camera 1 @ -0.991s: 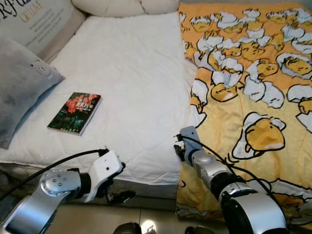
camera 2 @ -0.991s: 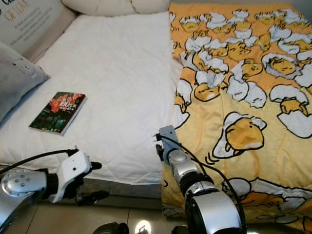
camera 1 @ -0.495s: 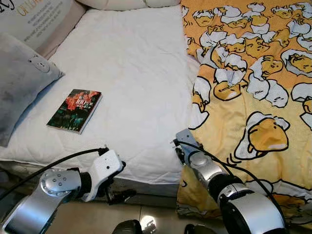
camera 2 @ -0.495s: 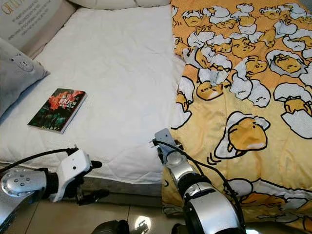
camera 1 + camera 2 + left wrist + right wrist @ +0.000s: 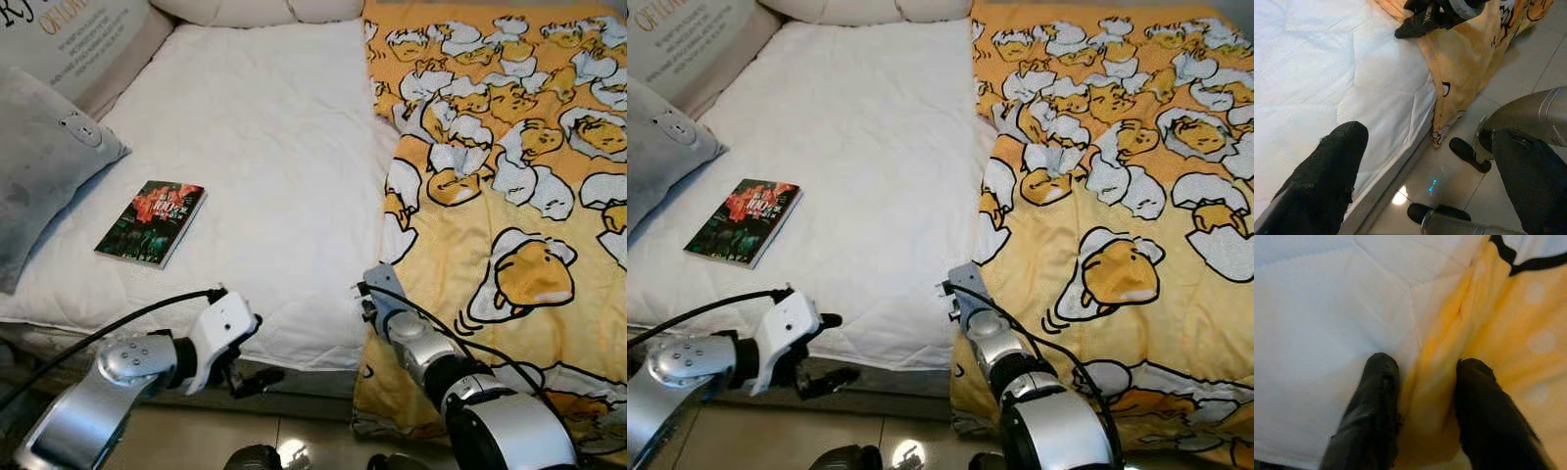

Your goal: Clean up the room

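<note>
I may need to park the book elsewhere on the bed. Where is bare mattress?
The widest bare patch is the white mattress between the book and the yellow blanket, up to the cream pillow. The near edge is crowded: the right pincer straddles the blanket edge, and the left pincer hangs in the air in front of the bed edge. The grey pillow borders the book's left.

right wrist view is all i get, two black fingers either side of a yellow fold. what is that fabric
Observer: It's the edge of a yellow blanket printed with cartoon eggs, covering the right side of the bed. The right gripper straddles its left hem.
Operator: anything else on the bed
Observer: A book lies flat on the white mattress cover, toward the left side, beside a grey pillow.
Operator: wheres the other arm
Observer: The left gripper is in the air at the bed's front edge, fingers open, holding nothing.
</note>
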`<state>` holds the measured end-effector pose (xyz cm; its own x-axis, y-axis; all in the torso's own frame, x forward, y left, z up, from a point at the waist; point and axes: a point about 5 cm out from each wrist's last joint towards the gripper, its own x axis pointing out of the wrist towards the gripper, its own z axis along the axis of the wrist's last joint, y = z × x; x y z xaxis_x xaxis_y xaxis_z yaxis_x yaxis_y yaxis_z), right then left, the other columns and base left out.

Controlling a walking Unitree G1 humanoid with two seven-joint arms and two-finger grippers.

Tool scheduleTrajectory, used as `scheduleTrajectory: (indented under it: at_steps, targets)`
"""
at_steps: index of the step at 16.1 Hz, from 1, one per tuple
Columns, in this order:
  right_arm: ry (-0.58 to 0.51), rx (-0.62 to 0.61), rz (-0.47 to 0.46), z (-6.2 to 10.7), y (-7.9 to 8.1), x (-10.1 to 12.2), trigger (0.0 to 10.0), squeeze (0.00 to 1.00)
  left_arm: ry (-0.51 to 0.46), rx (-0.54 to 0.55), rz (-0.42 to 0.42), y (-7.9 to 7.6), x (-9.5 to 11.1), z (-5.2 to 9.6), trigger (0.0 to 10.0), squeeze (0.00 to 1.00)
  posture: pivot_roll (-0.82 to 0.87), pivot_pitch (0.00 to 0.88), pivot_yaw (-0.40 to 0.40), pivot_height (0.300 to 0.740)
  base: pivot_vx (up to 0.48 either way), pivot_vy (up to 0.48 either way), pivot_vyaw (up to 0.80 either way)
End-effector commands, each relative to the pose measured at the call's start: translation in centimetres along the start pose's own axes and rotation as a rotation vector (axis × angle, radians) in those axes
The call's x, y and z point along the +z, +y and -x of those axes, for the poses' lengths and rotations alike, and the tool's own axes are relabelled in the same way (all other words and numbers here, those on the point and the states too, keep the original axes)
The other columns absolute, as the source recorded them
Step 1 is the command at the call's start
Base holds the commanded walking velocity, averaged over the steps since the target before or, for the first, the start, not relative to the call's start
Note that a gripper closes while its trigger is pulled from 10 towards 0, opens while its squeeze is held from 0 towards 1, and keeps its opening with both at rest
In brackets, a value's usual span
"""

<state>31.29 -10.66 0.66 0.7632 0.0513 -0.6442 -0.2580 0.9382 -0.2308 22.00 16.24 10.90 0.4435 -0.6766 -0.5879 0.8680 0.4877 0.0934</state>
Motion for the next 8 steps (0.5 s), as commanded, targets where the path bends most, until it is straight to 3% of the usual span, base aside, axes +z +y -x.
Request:
scheduleTrajectory:
  at_steps: [1,4,8]
  targets:
    - [0.066,0.001,-0.017,0.07,-0.17,-1.66,0.0,0.0,0.007,0.004,-0.004,0.07,-0.15,-0.27,10.0,0.98,0.07,0.057,0.04,0.74,0.0,0.0,0.0]
    - [0.05,0.016,-0.045,0.04,-0.76,-1.5,0.0,0.0,-0.002,0.019,0.007,0.27,-0.23,-0.63,10.0,0.98,0.05,0.029,0.046,0.74,0.0,0.0,0.0]
    - [0.004,0.141,-0.092,0.14,-0.88,-1.57,0.0,0.0,-0.002,0.015,0.001,0.36,-0.34,-0.85,10.0,0.98,0.04,0.015,0.05,0.74,0.0,0.0,0.0]
